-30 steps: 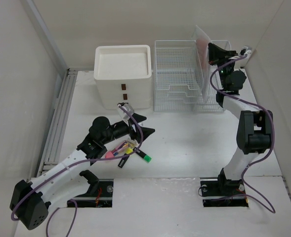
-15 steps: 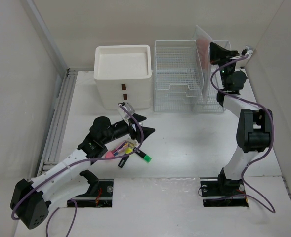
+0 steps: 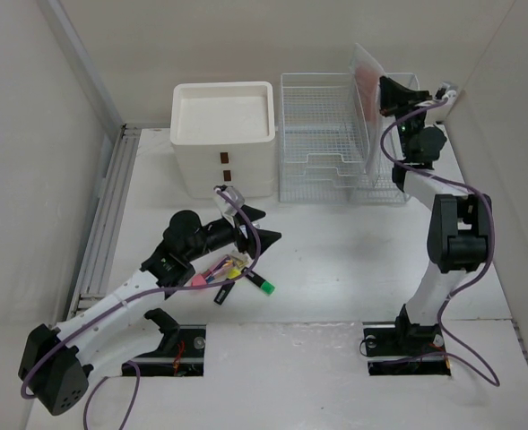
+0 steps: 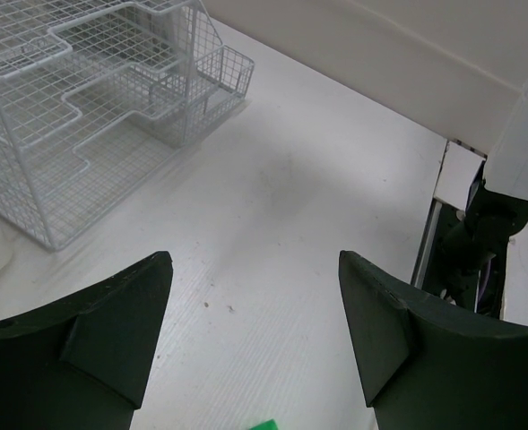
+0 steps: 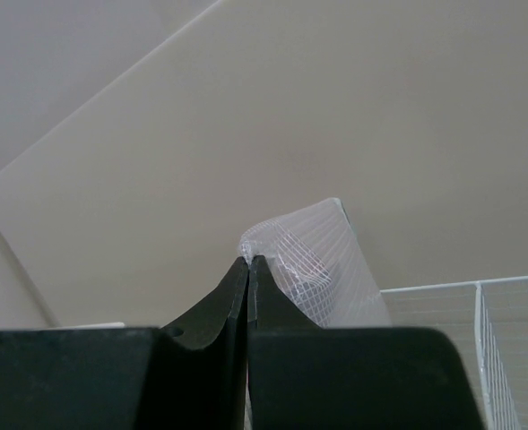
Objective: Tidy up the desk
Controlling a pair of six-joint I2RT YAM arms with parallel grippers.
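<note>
Both arms have white tubes and chunky black joints. The left arm (image 3: 111, 309) and the right arm (image 3: 461, 242) each carry a looping purple cable (image 3: 384, 143). Their fingers (image 4: 102, 340) are dark, smooth wedges.

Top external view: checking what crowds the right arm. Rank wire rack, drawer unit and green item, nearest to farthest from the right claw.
1. Wire rack, beside the right claw gripping a pouch.
2. Drawer unit, left of the rack.
3. Green item, near the left arm.
</note>
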